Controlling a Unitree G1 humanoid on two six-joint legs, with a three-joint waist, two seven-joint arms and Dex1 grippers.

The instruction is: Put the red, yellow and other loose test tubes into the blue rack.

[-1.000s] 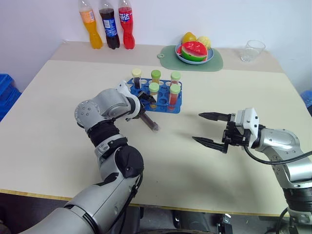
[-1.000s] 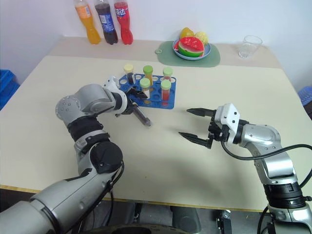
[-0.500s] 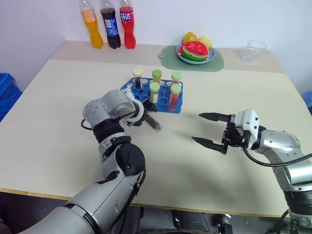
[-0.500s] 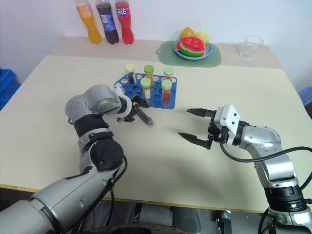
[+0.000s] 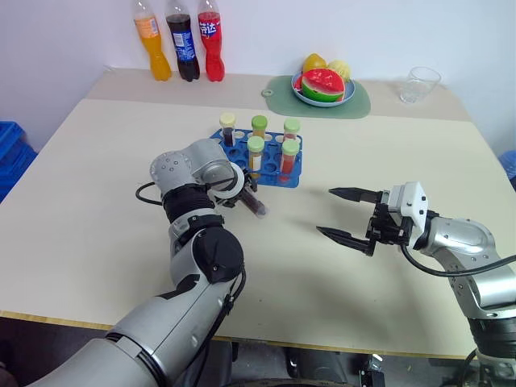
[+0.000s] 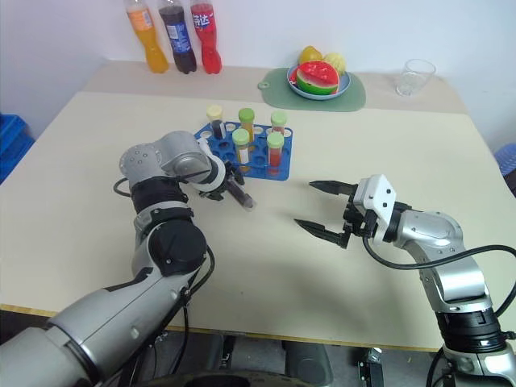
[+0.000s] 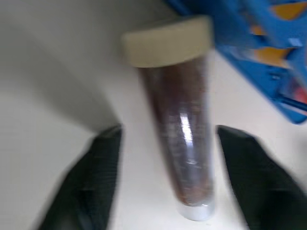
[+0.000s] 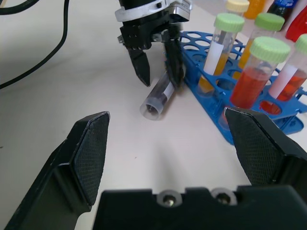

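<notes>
Five capped clear tubes stand in the bright blue plastic rack [image 5: 260, 158] at upper centre; the dark brown cream-capped tube [image 5: 253, 202] lies just below it between the left gripper [image 8: 156, 64]'s parted, unclosed fingers, while the right gripper [image 5: 342, 214] waits wide, empty.

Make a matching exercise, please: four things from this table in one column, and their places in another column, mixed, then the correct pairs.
Things:
1. brown tube
2. clear cup
3. soda bottles
4. right claw

Places:
A. far right corner of the table
B. lying on the table between the fingers of the left claw, beside the blue rack
C. far left edge, by the wall
D. above the bare table, right of the rack

Pairs: 1-B, 2-A, 3-C, 4-D
</notes>
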